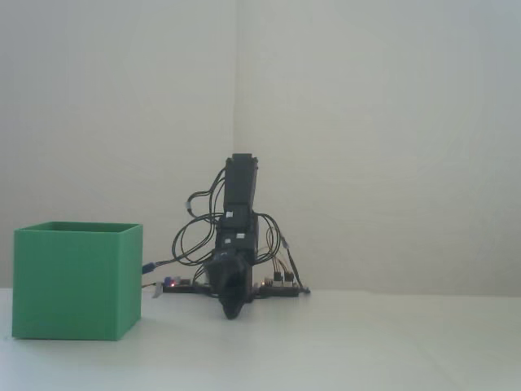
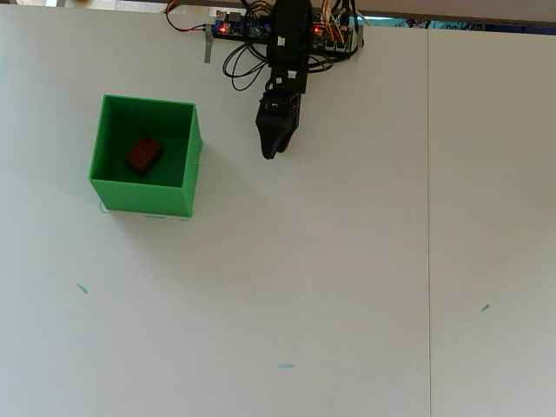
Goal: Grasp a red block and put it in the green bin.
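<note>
In the fixed view, I see the bin (image 1: 77,281) standing on the counter (image 1: 342,350) at the left, with the arm well apart from it near the middle, folded low in front of its circuit boards (image 1: 273,287). The end effector (image 1: 231,313) points down with its tip close to the counter. From this side its jaws lie one behind the other, a single dark wedge, so I cannot tell here whether it is open or closed. The bin's wall hides whatever is inside; the block does not show at all.

In the overhead view, the block (image 2: 142,154) lies on the floor of the bin (image 2: 144,197), roughly at the middle and turned a little askew to the walls. The end effector (image 2: 270,153) sits to the right of the bin, clear of its rim and carrying nothing. Its tips seem drawn together to one point, though the dark shape is small and I would not swear to it.

I judge the placing done, since the block is already in the bin and the arm is at the parking stage. The next move calls for little: settle the arm at rest by its base, keeping clear of the bin.
</note>
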Motion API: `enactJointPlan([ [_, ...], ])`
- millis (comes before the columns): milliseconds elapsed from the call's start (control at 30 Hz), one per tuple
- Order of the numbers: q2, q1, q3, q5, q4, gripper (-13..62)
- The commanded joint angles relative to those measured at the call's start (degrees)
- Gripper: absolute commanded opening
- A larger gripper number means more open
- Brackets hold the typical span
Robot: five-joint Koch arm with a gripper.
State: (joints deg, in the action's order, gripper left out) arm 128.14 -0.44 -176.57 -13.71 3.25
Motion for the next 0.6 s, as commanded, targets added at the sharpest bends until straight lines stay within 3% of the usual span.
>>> enactJointPlan([
  [0,2.0,0.1,-3.5,0.1,-0.8,35.1],
  [500,2.0,0.3,-3.5,0.5,-1.0,34.5],
  [567,2.0,0.2,-3.5,5.7,-1.1,34.5],
])
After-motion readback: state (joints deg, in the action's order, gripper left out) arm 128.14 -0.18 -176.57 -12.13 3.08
